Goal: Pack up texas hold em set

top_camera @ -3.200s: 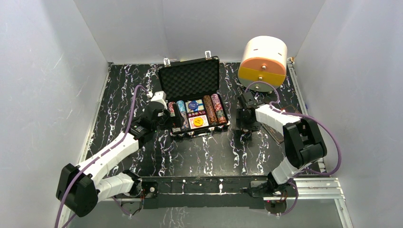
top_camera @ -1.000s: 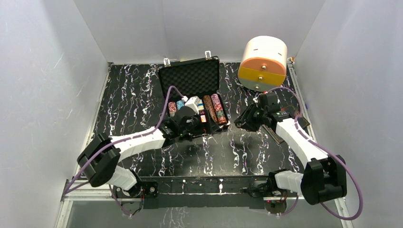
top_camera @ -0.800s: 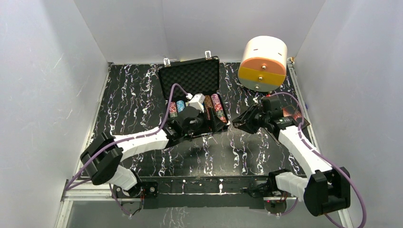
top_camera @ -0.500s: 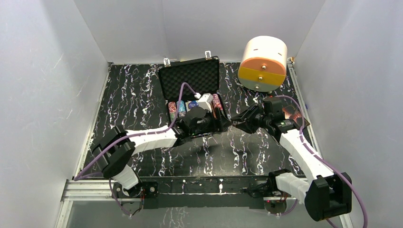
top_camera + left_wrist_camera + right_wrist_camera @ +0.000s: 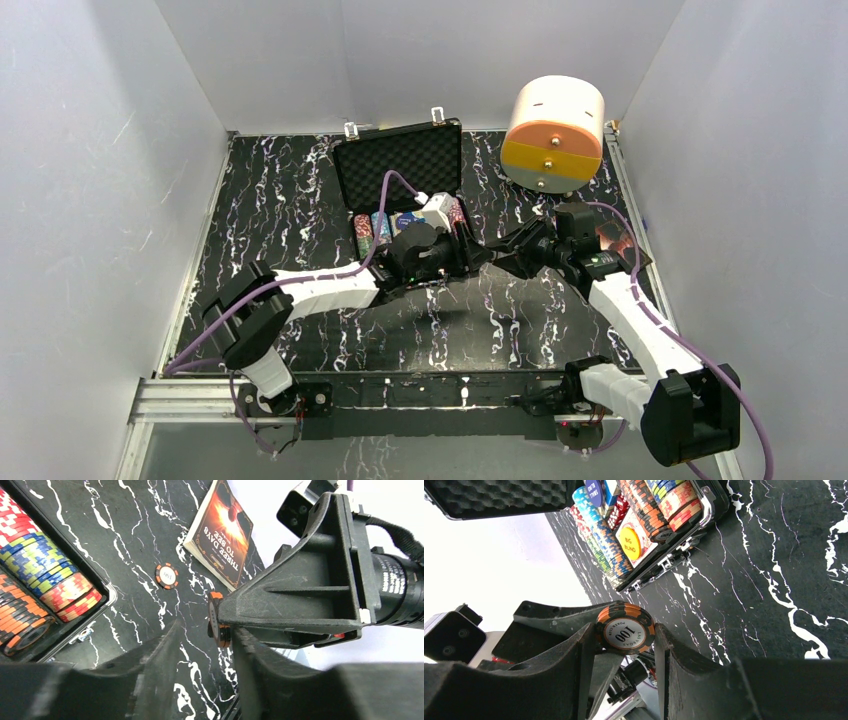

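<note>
The black briefcase (image 5: 400,165) lies open at the table's middle back, rows of striped poker chips (image 5: 649,505) and a yellow disc (image 5: 630,543) in its base. Just off its right front corner my two grippers meet tip to tip. My right gripper (image 5: 624,636) is shut on a small stack of orange-and-black "100" chips (image 5: 625,628), held by the rims above the table. My left gripper (image 5: 205,630) is open around that stack (image 5: 219,626): one finger touches a chip face, the other stands well apart. Another orange chip (image 5: 166,575) lies loose on the table.
A brown book (image 5: 220,532) lies to the right of the case, under the right arm. A white-and-orange cylindrical drawer box (image 5: 553,135) stands at the back right. White walls close in the table on three sides.
My left arm has swung right across the front of the case to the right gripper, and its jaws have narrowed. The right gripper closed on the chips and shifted slightly left.
</note>
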Controlling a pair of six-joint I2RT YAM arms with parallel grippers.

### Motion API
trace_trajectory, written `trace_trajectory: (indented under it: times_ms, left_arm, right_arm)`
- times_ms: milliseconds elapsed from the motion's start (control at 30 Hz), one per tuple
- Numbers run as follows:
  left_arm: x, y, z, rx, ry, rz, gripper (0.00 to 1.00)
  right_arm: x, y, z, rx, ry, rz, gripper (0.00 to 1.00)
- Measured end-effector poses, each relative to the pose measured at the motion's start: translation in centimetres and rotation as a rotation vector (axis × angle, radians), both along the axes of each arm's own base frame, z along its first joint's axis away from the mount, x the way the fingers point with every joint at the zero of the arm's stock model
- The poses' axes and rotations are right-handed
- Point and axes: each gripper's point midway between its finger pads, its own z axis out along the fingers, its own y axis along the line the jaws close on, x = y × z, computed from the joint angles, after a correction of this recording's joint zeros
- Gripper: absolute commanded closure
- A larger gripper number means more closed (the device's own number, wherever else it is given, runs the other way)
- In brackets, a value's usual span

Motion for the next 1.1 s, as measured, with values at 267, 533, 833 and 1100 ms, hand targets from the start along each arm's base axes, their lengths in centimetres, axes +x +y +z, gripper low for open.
trace_trajectory:
  times_ms: [267,533,833,1100]
  left_arm:
    - [-0.2,-0.8,0.4,-0.021,0.020,-0.013,1.00]
    - [-0.5,-0.7,0.1,0.007,-0.004,-0.041,1.00]
    - [-2.5,1.8,2.4,0.144,-0.188,-0.202,1.00]
    - [-0.7,9.2,4.7,0.342,-0.431,-0.352,1.00]
  right_arm:
    - [0.0,-0.1,-0.3,-0.005,0.007,-0.010,0.63]
    - [0.1,-0.1,-0.8,-0.021,0.001,0.007,0.27]
    - [2.2,-0.9,2.2,-0.104,-0.180,0.072,0.25]
    - [2.5,-3.0,3.7,-0.150,-0.283,0.039,0.26]
